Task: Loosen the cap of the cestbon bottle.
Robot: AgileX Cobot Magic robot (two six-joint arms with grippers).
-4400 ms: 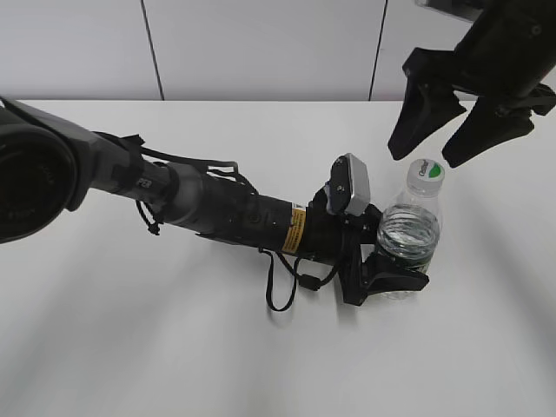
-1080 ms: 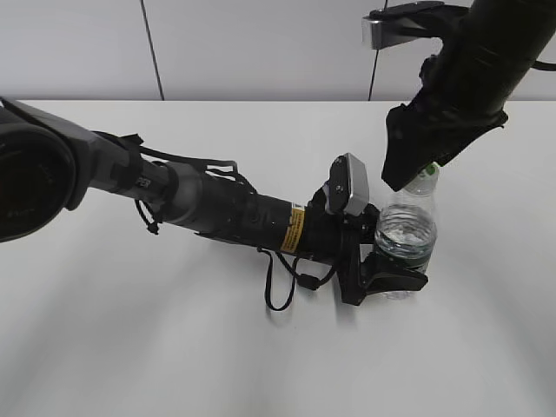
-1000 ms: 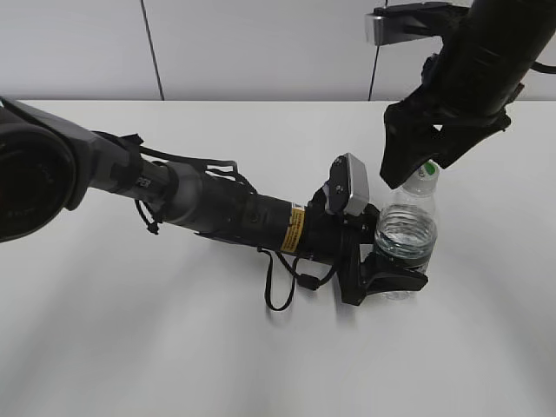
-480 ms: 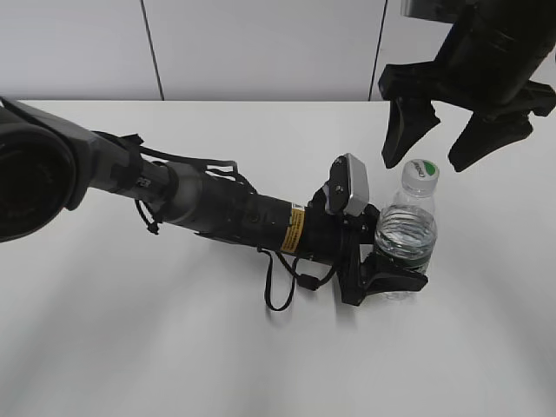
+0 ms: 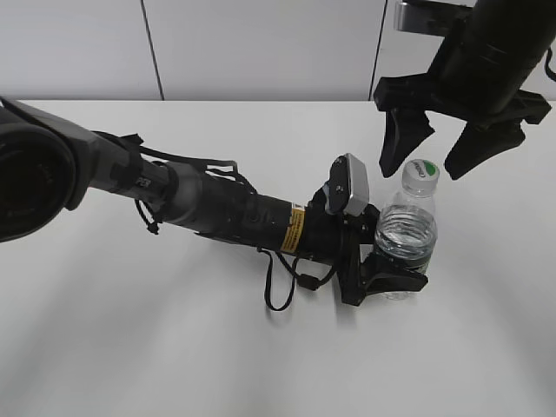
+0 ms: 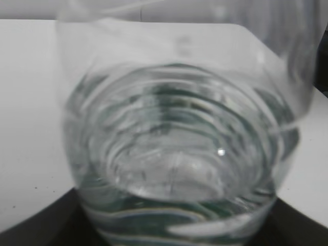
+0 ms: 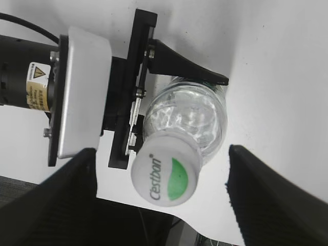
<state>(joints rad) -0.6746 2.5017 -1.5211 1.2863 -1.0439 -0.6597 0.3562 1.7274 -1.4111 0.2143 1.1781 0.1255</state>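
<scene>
The cestbon bottle (image 5: pixel 407 233) stands upright on the white table, clear with no label. My left gripper (image 5: pixel 393 271) is shut on its lower body; the left wrist view is filled by the bottle (image 6: pixel 174 154), blurred. The white cap (image 5: pixel 422 171) with a green patch sits on the neck. My right gripper (image 5: pixel 436 148) is open just above it, one finger on each side, not touching. In the right wrist view the cap (image 7: pixel 165 173) lies between the two open fingers (image 7: pixel 161 197).
The white table (image 5: pixel 174 330) stretches around the bottle. My left arm (image 5: pixel 217 208) lies across it from the left, with a loose black cable loop (image 5: pixel 282 291) beneath the wrist. A grey panelled wall (image 5: pixel 261 43) stands behind.
A second ago my right gripper was already open above the cap. It has opened slightly more and come down a little, and the cap shows between the fingers. The left gripper and bottle have not moved.
</scene>
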